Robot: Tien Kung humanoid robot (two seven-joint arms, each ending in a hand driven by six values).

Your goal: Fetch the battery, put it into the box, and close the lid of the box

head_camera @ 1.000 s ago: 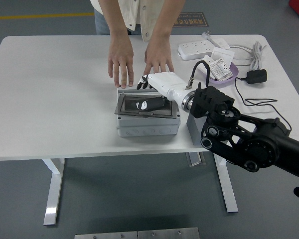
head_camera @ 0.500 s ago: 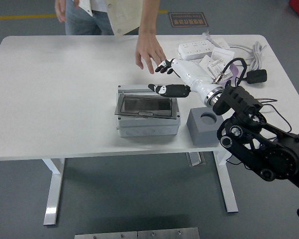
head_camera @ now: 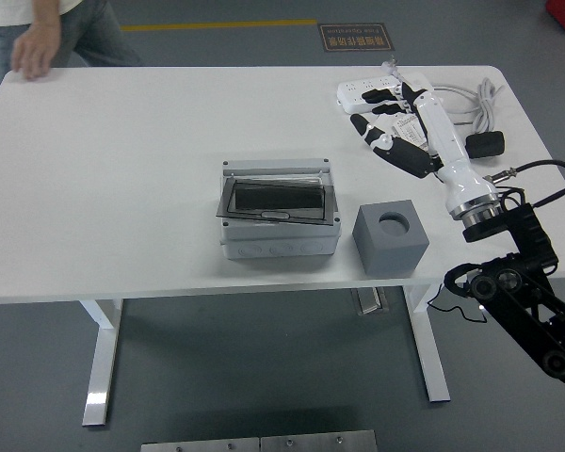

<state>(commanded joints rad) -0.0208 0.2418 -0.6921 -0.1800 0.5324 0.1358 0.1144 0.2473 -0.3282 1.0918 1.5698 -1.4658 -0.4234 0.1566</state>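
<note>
1. Hovering at 2 o'clock over the table [head_camera: 104, 188], right hand [head_camera: 400, 122] has fingers spread wide, empty.
2. Box [head_camera: 278, 218] sits centre, dark lid [head_camera: 276, 200] down; battery not visible.
3. Grey block [head_camera: 389, 238] just beside box at 3 o'clock.
4. Person's hand [head_camera: 40, 49] rests at 10 o'clock edge.

White table [head_camera: 122, 188], grey floor [head_camera: 264, 377], prob. concrete

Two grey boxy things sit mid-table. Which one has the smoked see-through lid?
The wider light-grey box, left of the pair; its dark tinted lid lies across the top. The darker grey block to its right only has a round hole on top.
</note>
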